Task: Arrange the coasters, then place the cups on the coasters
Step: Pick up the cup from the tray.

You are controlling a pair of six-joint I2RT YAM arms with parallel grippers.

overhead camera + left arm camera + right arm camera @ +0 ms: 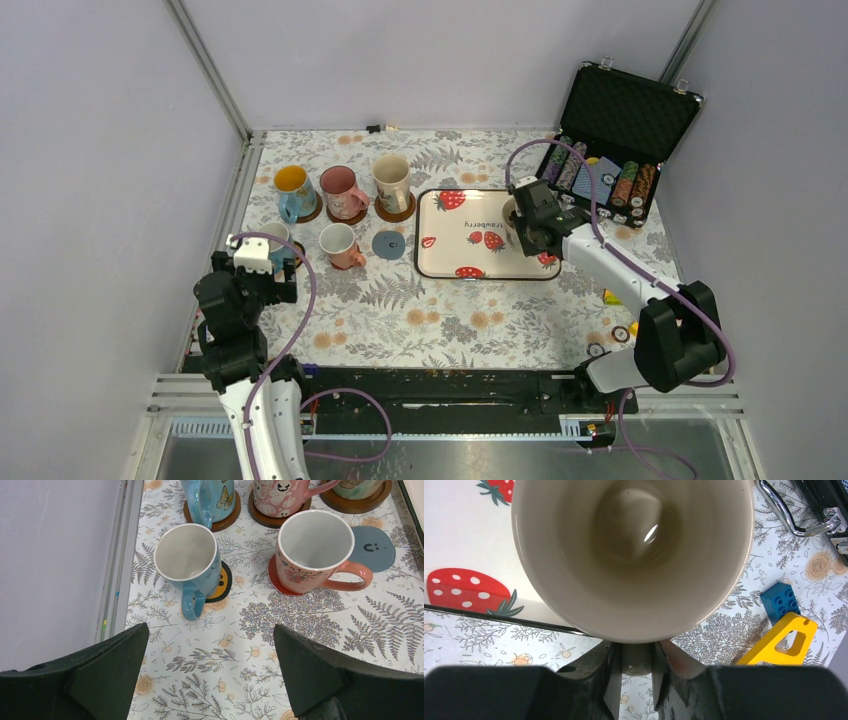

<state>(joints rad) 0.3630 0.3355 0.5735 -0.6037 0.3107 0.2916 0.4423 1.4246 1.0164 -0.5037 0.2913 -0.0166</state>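
The cream glazed ceramic mug is at the right edge of the white tray printed with red strawberries, mouth up; whether its base rests on the tray cannot be told. The right arm's fingers are clamped together on its handle, seen from the wrist as a beige strip pinched between them. The mug looks rigid, fairly heavy for so narrow a hold, and its glaze is likely slick. Held only by the handle, the body hangs off to one side and may swing or twist, so a grip close to the wall and a level carry seem wise. It would chip if knocked. The grey-blue round coaster lies bare on the floral-patterned counter, a likely spot for it. The left arm's fingers are spread wide apart, holding nothing
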